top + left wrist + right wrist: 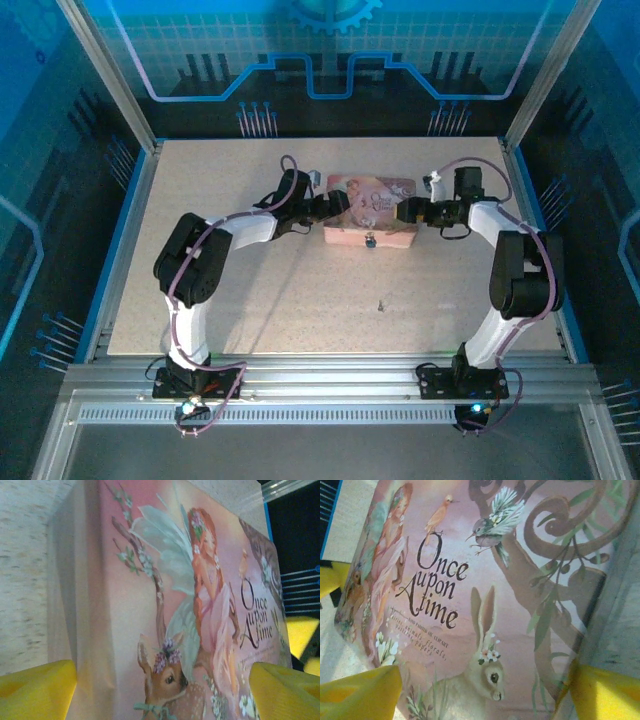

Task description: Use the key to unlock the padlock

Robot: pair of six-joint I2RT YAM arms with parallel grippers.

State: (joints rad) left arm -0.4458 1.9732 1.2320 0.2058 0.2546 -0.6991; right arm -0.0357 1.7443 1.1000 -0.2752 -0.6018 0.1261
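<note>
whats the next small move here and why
Probably draw the right tool back from the pink cartoon-printed box and bring it toward the tiny dark metal key. Both tools flank the box's ends, so the left tool could steady it. Nothing holds the key, which lies loose nearer the arms, apart from the small teal padlock on the box's front.

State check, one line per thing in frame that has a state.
pink box: lid shut, flat on the table
padlock: at the box's front face, lock state too small to tell
key: loose on the table, unheld
left gripper: open, fingers astride box's left end
right gripper: open, fingers astride box's right end
</note>
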